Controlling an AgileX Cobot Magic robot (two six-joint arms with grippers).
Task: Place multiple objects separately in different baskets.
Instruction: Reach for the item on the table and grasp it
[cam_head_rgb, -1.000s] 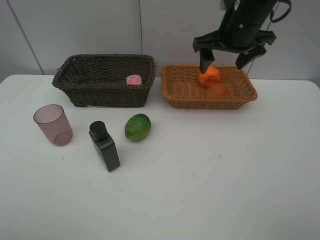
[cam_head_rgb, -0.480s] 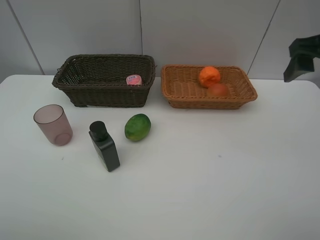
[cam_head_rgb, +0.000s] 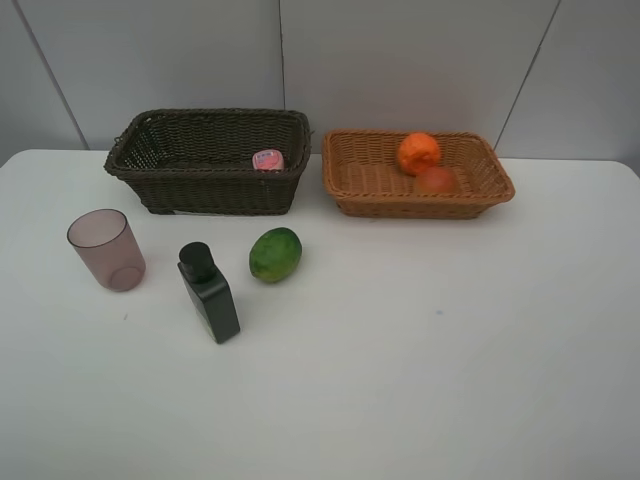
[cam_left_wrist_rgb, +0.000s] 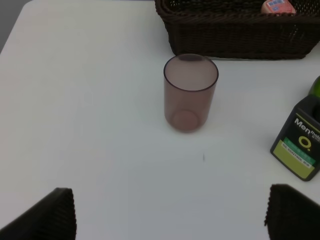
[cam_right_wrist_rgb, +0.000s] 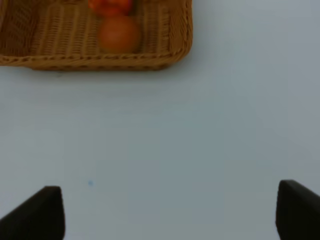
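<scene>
Left gripper (cam_left_wrist_rgb: 170, 215) jaws wide, empty, mauve cup (cam_left_wrist_rgb: 190, 92) near; right gripper (cam_right_wrist_rgb: 170, 212) wide, empty; orange (cam_head_rgb: 418, 152) sits in tan basket (cam_head_rgb: 420, 208)

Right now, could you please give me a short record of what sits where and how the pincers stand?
dark basket: pink package
tan basket: orange, red fruit
table, outside baskets: cup, black bottle, green fruit
left pincer: open, empty, facing the cup
right pincer: open, empty
</scene>
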